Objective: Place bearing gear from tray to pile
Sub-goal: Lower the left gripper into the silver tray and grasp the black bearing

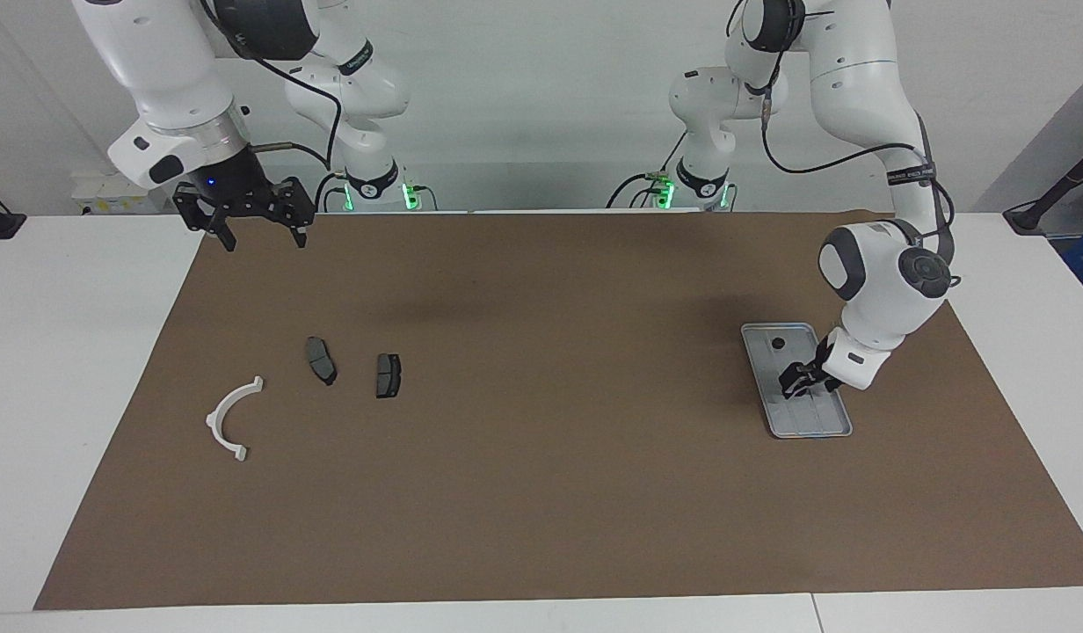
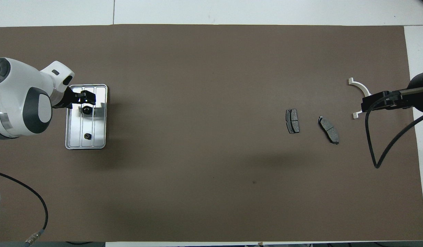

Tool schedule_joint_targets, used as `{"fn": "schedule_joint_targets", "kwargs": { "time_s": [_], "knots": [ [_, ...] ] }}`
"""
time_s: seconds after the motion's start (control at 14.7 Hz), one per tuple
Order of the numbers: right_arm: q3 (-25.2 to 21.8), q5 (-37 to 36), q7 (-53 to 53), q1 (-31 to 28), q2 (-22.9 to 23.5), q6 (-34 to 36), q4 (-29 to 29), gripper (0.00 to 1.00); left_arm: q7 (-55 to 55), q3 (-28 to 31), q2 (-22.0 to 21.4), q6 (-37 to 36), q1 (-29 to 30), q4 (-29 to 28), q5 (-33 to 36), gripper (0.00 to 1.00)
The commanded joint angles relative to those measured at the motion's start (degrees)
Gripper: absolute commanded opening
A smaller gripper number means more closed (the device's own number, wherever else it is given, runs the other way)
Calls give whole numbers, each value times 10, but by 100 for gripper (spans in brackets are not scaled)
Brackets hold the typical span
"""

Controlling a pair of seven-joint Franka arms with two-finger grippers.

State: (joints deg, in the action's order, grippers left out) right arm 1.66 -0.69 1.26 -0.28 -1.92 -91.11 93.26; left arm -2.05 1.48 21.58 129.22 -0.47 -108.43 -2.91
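Observation:
The silver tray (image 1: 818,420) (image 2: 98,130) lies at the left arm's end of the mat. One small dark bearing gear (image 1: 778,342) (image 2: 87,136) sits in the tray's end nearer the robots. A second gear (image 2: 86,109) sits mid-tray, right at my left gripper (image 1: 798,382) (image 2: 84,100), which is down in the tray. At the right arm's end lies the pile: a white bracket (image 1: 234,418) (image 2: 361,90) and two dark pads (image 1: 321,360) (image 1: 388,375) (image 2: 292,121) (image 2: 329,129). My right gripper (image 1: 265,239) (image 2: 369,103) waits open and raised over the pile.
A brown mat (image 1: 541,457) (image 2: 197,154) covers the table between the tray and the pile. Cables hang from both arms; one loops down over the mat near the pile (image 2: 378,161).

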Motion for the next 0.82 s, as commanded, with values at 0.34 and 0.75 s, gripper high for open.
{"fn": "schedule_joint_targets", "kwargs": {
  "time_s": [0.34, 0.75],
  "knots": [
    [2, 7, 11, -8, -18, 3, 12, 100, -34, 1, -2, -1, -7, -15, -9, 67],
    [3, 6, 12, -3, -18, -3, 11, 100, -33, 2, -3, 4, -6, -21, -9, 49]
  ]
}}
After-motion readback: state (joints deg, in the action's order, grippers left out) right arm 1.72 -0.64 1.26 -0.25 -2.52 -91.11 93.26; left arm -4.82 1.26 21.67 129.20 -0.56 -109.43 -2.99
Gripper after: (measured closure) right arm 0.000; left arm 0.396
